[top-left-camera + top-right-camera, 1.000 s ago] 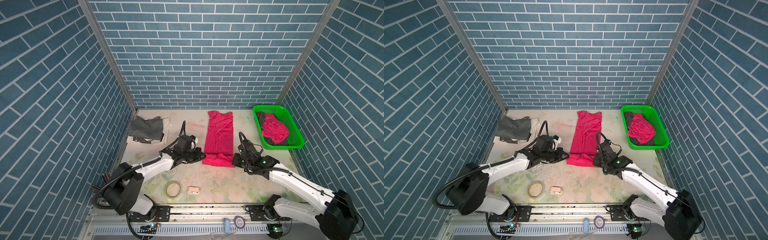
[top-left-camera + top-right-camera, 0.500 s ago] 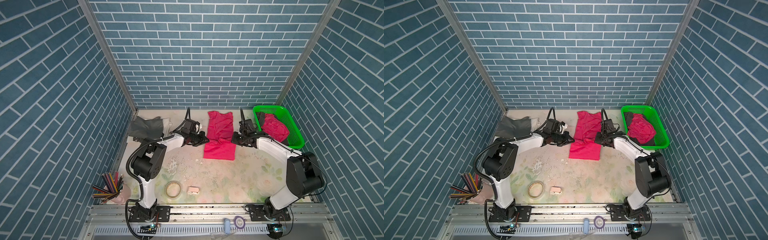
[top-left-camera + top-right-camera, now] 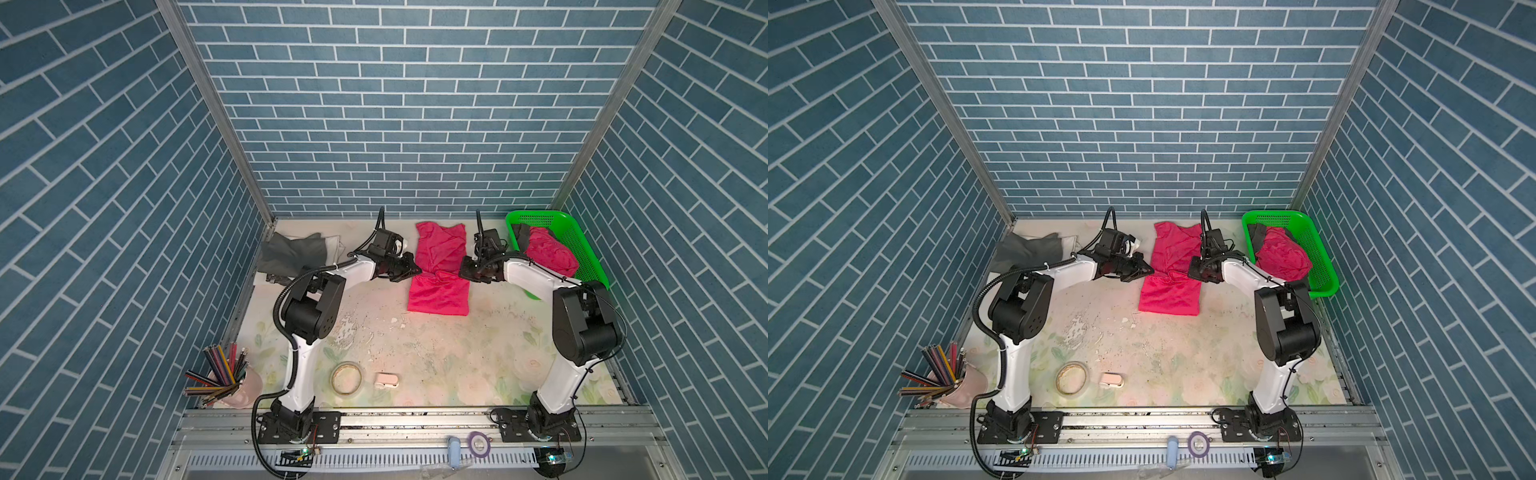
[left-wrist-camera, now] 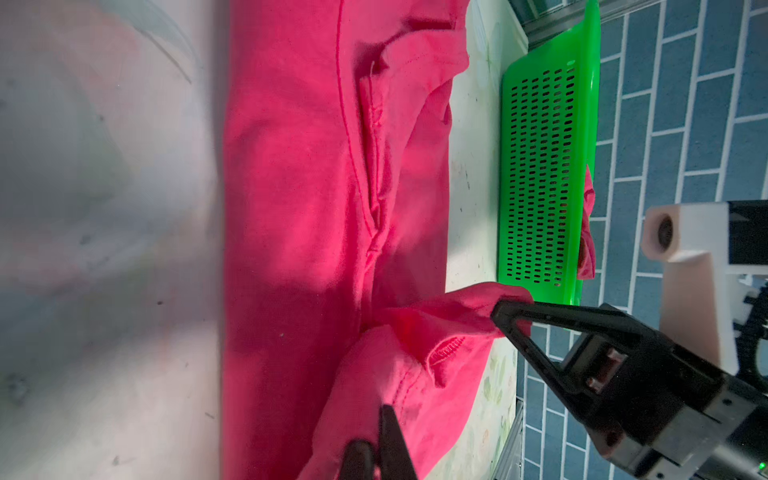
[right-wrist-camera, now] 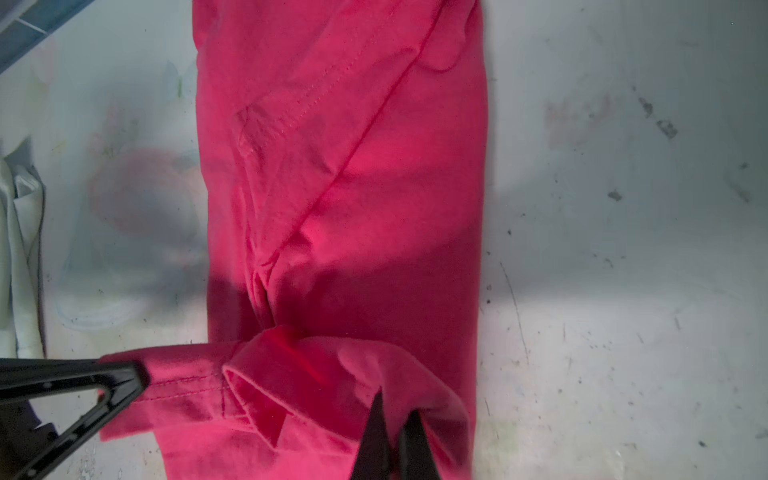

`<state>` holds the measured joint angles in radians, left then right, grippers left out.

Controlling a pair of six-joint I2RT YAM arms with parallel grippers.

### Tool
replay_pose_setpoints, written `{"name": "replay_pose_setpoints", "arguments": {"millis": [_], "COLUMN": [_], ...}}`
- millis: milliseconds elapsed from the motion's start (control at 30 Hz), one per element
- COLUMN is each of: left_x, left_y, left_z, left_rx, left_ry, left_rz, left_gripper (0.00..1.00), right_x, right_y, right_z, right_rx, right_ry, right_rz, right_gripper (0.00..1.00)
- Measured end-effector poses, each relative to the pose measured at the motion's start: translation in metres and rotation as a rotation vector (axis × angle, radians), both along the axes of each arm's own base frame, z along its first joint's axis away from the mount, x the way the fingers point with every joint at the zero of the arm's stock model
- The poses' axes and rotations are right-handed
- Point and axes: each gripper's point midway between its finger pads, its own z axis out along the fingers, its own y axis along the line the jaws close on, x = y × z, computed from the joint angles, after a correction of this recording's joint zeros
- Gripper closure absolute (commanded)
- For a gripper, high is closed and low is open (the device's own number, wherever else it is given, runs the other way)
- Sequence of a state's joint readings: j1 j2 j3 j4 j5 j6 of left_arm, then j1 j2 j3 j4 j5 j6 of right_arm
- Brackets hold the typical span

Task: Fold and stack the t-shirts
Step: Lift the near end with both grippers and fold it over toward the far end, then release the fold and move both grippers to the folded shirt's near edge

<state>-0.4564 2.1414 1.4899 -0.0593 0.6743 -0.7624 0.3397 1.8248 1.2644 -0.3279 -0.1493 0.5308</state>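
A magenta t-shirt point(image 3: 438, 293) lies lengthwise at the back middle of the table, its near hem lifted and doubled back over itself. My left gripper point(image 3: 415, 272) is shut on the hem's left corner, and the left wrist view shows the cloth pinched at its tips point(image 4: 380, 432). My right gripper point(image 3: 462, 272) is shut on the right corner, with cloth draped over its tips point(image 5: 395, 419). Both hold the hem just above the shirt's middle. A dark grey t-shirt point(image 3: 295, 251) lies at the back left. Another magenta t-shirt point(image 3: 546, 255) sits in the basket.
The green mesh basket point(image 3: 540, 214) stands at the back right, close to my right arm. Near the front lie a tape roll point(image 3: 346, 377) and a small white object point(image 3: 386, 380). A cup of coloured pencils point(image 3: 224, 376) stands at the front left.
Both grippers have carried the shirt's near hem from the front of the table back over the shirt, and both arms now reach far towards the back wall.
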Motion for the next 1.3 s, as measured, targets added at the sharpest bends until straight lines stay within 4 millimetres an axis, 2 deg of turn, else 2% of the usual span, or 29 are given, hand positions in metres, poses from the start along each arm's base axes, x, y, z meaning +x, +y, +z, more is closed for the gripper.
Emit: {"name": "replay_pose_setpoints", "arguments": {"millis": [33, 67, 100, 167, 267, 400, 500, 600, 667, 700, 733, 800, 833, 900, 1033, 1100, 1200, 1300], "left_x": [0.004, 0.008, 0.013, 0.019, 0.027, 0.046, 0.074, 0.093, 0.087, 0.077, 0.060, 0.027, 0.009, -0.024, -0.085, -0.111, -0.137, -0.141], "left_y": [0.000, -0.001, -0.002, -0.004, -0.008, 0.000, 0.018, 0.036, 0.047, 0.051, 0.054, 0.057, 0.058, 0.059, 0.060, 0.062, 0.063, 0.062], "left_z": [-0.002, -0.003, -0.004, -0.006, 0.002, 0.028, 0.061, 0.106, 0.137, 0.150, 0.159, 0.163, 0.158, 0.131, 0.046, 0.015, -0.007, -0.010], "left_rx": [0.000, -0.001, -0.003, -0.020, -0.119, -0.244, -0.299, -0.327, -0.322, -0.318, -0.312, -0.298, -0.289, -0.253, -0.114, -0.052, -0.003, 0.004], "left_ry": [0.001, 0.000, -0.001, 0.016, 0.067, 0.112, 0.079, -0.013, -0.076, -0.107, -0.128, -0.146, -0.148, -0.110, 0.044, 0.103, 0.143, 0.132], "left_rz": [0.003, 0.005, 0.008, 0.019, 0.043, 0.105, 0.155, 0.180, 0.187, 0.185, 0.177, 0.153, 0.140, 0.116, 0.069, 0.045, 0.013, 0.003], "left_gripper": [1.00, 0.87, 0.65, 0.13, 0.12, 0.11, 0.11, 0.11, 0.11, 0.12, 0.11, 0.11, 0.11, 0.11, 0.12, 0.11, 0.12, 0.12], "right_x": [0.004, 0.006, 0.010, 0.018, 0.031, 0.054, 0.070, 0.063, 0.047, 0.036, 0.023, -0.001, -0.014, -0.041, -0.097, -0.120, -0.148, -0.161], "right_y": [-0.001, -0.002, -0.003, -0.005, -0.009, -0.018, -0.017, -0.009, -0.007, -0.006, -0.005, -0.004, -0.002, -0.001, -0.004, -0.009, -0.018, -0.024], "right_z": [0.000, 0.000, 0.000, 0.001, 0.008, 0.040, 0.076, 0.108, 0.123, 0.127, 0.129, 0.123, 0.118, 0.099, 0.042, 0.012, -0.025, -0.043], "right_rx": [0.003, 0.004, 0.010, 0.033, 0.128, 0.283, 0.349, 0.392, 0.408, 0.412, 0.411, 0.388, 0.372, 0.324, 0.221, 0.170, 0.122, 0.111], "right_ry": [-0.002, -0.002, -0.003, -0.001, 0.007, -0.028, -0.094, -0.147, -0.174, -0.184, -0.187, -0.181, -0.172, -0.149, -0.046, 0.013, 0.095, 0.133], "right_rz": [-0.003, -0.005, -0.009, -0.012, -0.036, -0.073, -0.069, -0.041, -0.023, -0.015, -0.008, -0.001, -0.001, 0.001, 0.007, 0.004, -0.001, -0.020], "right_gripper": [0.90, 0.85, 0.78, 0.64, 0.45, 0.43, 0.40, 0.32, 0.27, 0.27, 0.27, 0.23, 0.23, 0.23, 0.22, 0.23, 0.23, 0.25]}}
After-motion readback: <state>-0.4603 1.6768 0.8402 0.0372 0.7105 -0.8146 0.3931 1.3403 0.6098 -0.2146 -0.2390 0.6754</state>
